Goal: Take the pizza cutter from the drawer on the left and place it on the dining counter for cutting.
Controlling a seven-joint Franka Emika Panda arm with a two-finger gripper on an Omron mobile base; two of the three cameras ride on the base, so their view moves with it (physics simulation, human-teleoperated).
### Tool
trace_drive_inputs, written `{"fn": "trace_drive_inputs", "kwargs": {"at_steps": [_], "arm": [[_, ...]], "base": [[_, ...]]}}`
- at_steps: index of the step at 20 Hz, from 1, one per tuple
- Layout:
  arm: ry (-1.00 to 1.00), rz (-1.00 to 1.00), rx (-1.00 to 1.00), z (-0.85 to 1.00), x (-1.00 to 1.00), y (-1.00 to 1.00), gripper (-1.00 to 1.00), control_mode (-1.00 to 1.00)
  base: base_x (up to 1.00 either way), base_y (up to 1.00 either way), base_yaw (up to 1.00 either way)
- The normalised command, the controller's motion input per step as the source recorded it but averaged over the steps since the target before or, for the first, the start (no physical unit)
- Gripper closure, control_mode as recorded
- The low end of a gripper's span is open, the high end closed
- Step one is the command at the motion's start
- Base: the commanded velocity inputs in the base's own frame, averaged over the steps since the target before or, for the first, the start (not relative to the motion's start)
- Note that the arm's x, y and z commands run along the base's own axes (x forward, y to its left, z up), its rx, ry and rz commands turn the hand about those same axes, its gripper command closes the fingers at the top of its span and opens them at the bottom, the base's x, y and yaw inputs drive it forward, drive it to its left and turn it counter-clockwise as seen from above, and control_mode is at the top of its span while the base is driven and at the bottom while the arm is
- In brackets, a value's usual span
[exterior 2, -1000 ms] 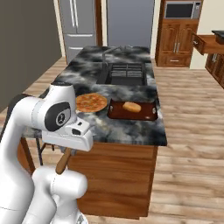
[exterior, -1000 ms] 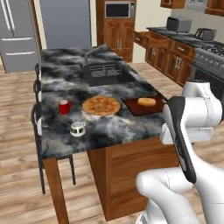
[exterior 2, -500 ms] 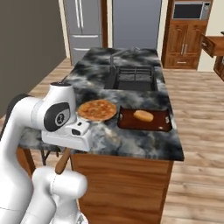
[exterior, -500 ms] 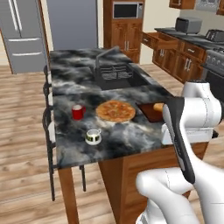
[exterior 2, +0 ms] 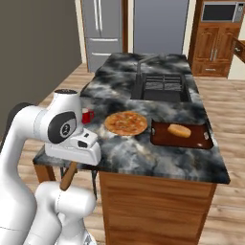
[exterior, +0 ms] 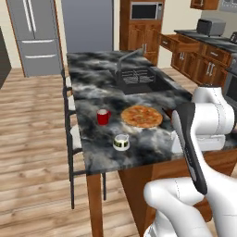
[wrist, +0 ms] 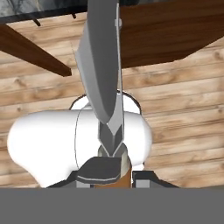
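Pizza cutter [wrist: 103, 74]: grey metal wheel seen edge-on, grey fork, short brown wooden handle [exterior 2: 68, 176]. Gripper [wrist: 112, 174] fingers clamped on handle. Cutter hangs higher than dining counter [exterior 2: 143, 153] top, at its near corner, over wood floor; pizza [exterior 2: 126, 123] on counter.

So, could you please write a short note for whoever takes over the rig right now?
Gripper: shut on the pizza cutter, wheel pointing away from the hand; its brown handle hangs below the wrist in the right base view.
Position: the hand is held beside the near end of the dining counter, higher than its top.
On the counter: pizza, red cup, small jug, tray with bread.
Done: cutter is in hand and the robot stands at the counter.
Left: move the cutter over the counter top, set it on a bare patch near the pizza, release.
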Motion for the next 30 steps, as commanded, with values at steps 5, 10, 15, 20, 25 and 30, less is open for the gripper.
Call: {"fn": "trace_drive_inputs", "kwargs": {"at_steps": [5, 10, 15, 20, 25, 30], "arm": [[0.00, 0.00, 0.00, 0.00, 0.00, 0.00, 1.00, 1.00], [0.00, 0.00, 0.00, 0.00, 0.00, 0.00, 1.00, 1.00], [0.00, 0.00, 0.00, 0.00, 0.00, 0.00, 1.00, 1.00], [0.00, 0.00, 0.00, 0.00, 0.14, 0.00, 1.00, -1.00], [0.00, 0.00, 0.03, -0.01, 0.91, 0.00, 1.00, -1.00], [0.00, 0.01, 0.03, -0.24, 0.95, -0.09, 1.00, -1.00]], "base": [[0.42, 0.00, 0.00], [0.45, 0.00, 0.00], [0.50, 0.00, 0.00], [0.47, 0.00, 0.00], [0.00, 0.00, 0.00], [0.00, 0.00, 0.00]]}}
